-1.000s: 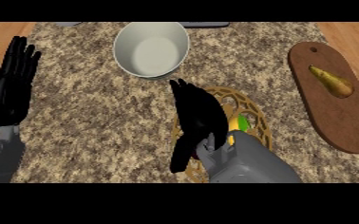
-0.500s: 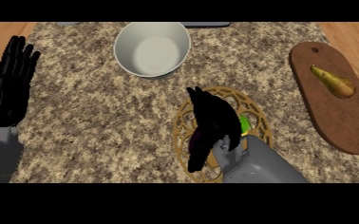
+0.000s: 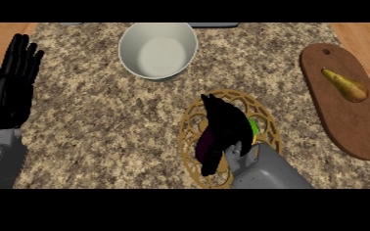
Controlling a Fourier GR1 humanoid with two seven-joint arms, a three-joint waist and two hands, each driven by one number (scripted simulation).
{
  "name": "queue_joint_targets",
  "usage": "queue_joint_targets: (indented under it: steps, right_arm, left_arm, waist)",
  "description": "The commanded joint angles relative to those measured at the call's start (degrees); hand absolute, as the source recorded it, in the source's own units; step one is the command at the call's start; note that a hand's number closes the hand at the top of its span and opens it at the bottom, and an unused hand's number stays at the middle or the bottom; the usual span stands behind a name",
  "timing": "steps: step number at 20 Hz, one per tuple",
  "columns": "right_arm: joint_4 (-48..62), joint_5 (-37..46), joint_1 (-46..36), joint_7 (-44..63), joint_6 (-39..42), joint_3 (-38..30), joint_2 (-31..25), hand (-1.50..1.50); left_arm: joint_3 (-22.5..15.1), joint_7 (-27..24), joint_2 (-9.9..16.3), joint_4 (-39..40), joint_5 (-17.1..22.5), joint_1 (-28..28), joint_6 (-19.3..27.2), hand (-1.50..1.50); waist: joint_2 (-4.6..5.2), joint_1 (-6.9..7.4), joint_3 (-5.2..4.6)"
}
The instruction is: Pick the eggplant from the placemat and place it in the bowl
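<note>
At the far left edge of the head view, the robot's left hand (image 3: 18, 85) rests open on the speckled stone counter (image 3: 94, 127), fingers straight and pointing up the view, well apart from everything else. To its right, near the counter's back edge, stands the white bowl (image 3: 157, 50), with nothing in it. Further right and nearer the robot lies a round woven placemat (image 3: 189, 127) in tan. The right hand (image 3: 225, 132) is down over its middle, fingers bent over the dark purple eggplant (image 3: 207, 147), of which only a sliver shows at the hand's left side; a bit of green, part of a separate yellow fruit, peeks out at the right. Whether the fingers have fully closed round it cannot be told, since the hand hides most of it. The eggplant appears to lie on the placemat, so this looks like the grasping step. Next the hand needs to lift it and carry it up and left to the bowl. At the far right, a wooden cutting board (image 3: 336, 122) holds a yellowish pear-like fruit (image 3: 345, 84), not part of the task.
</note>
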Motion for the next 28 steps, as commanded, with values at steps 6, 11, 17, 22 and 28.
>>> queue_joint_targets:
  steps: [6, 11, 17, 22, 28]
  right_arm:
    - [-2.7, 4.4, 4.3, 3.3, 5.2, -0.8, 2.1, -1.50]
    - [5.7, 8.0, 3.4, 0.8, 2.8, -1.4, 6.3, -1.50]
    - [7.4, 9.9, 6.3, -4.5, 3.6, -3.8, 5.4, -1.50]
    - [12.0, 11.0, 5.9, -2.9, 0.9, -3.0, 7.3, -1.50]
    - [13.3, 13.2, 8.4, -4.2, 1.7, -4.5, 7.3, -1.50]
  left_arm:
    - [0.7, -1.5, -2.8, 0.2, -2.5, 1.3, -1.2, 0.00]
    - [1.6, -0.3, -3.0, 2.4, -2.3, -2.5, -2.4, 0.00]
    - [3.3, 0.3, -3.5, -0.6, -4.1, 0.6, -2.5, 0.00]
    - [5.0, -0.5, -3.0, 2.0, -3.5, -0.1, -5.0, 0.00]
    - [5.0, 2.6, -4.4, -3.6, -3.9, 2.9, -5.5, 0.00]
  waist:
    - [0.01, 0.02, 0.01]
    - [0.13, 0.03, 0.00]
    - [0.07, 0.09, 0.01]
    - [0.10, 0.19, 0.01]
    - [0.04, 0.26, 0.01]
